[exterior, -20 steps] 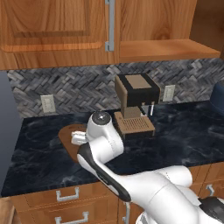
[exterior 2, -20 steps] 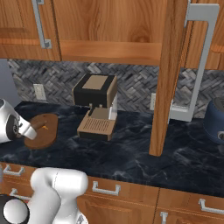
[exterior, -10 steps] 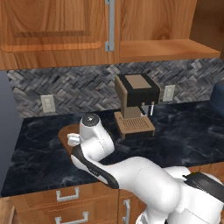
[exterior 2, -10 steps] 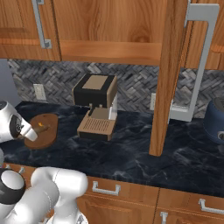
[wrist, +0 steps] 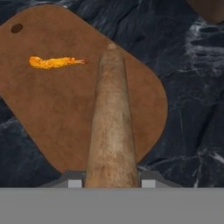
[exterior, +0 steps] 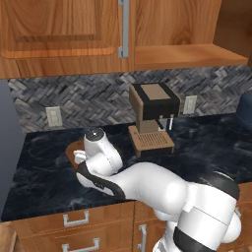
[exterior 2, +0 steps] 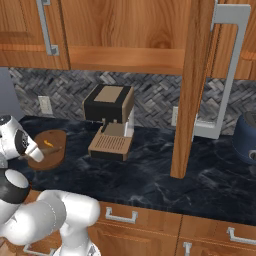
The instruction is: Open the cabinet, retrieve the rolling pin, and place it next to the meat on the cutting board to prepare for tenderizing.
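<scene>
1. Hovering over the cutting board [wrist: 65, 113], the pincer [wrist: 112, 180] is closed part-way on the rolling pin [wrist: 112, 127], which juts straight out ahead of its jaws.
2. Retrieval looks done: the cabinet [exterior 2: 192, 85] stands open, its door edge-on over the counter [exterior 2: 165, 175], so the step in hand appears to be the placing.
3. Ahead and to the left of the pin's tip, the meat [wrist: 54, 62] lies apart from it on the board.
4. Lowering the pin onto bare wood beside the meat, then opening the jaws, is likely what comes next; whether the pin already touches the board cannot be told.
5. A coffee machine [exterior: 152, 110] stands well off to one side; nothing appears to block the descent.
</scene>
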Robot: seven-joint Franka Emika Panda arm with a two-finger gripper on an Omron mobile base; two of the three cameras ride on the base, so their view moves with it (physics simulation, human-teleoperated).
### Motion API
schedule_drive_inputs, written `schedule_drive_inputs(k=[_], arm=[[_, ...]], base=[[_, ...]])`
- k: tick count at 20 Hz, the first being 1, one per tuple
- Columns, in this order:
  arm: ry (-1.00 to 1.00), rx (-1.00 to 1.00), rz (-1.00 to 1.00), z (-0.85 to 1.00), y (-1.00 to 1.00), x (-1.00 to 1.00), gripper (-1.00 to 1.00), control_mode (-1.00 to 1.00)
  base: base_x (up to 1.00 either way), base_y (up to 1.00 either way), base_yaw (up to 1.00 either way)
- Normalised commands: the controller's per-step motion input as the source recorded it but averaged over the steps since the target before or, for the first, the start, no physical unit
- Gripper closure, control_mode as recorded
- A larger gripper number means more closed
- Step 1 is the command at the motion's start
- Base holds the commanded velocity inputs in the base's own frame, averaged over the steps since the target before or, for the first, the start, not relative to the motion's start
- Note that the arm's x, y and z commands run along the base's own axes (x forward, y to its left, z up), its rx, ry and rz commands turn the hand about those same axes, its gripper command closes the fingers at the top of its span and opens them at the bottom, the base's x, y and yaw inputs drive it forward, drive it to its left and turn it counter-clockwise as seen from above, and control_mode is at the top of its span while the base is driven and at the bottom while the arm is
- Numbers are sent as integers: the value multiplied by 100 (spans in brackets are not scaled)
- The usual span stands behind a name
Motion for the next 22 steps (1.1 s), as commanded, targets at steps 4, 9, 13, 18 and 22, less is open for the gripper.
schedule_drive_inputs(k=[4, 9, 13, 18, 22], arm=[[4, 0, -5, -12, 0, 16, 100, -100], [2, 0, -3, -11, 0, 13, 100, -100], [0, 0, 0, -18, 0, 13, 100, -100], [1, 0, 0, -21, 0, 9, 100, -100], [2, 0, 0, -27, 0, 7, 100, -100]], base=[[0, 0, 0], [0, 0, 0], [0, 0, 0], [0, 0, 0], [0, 0, 0]])
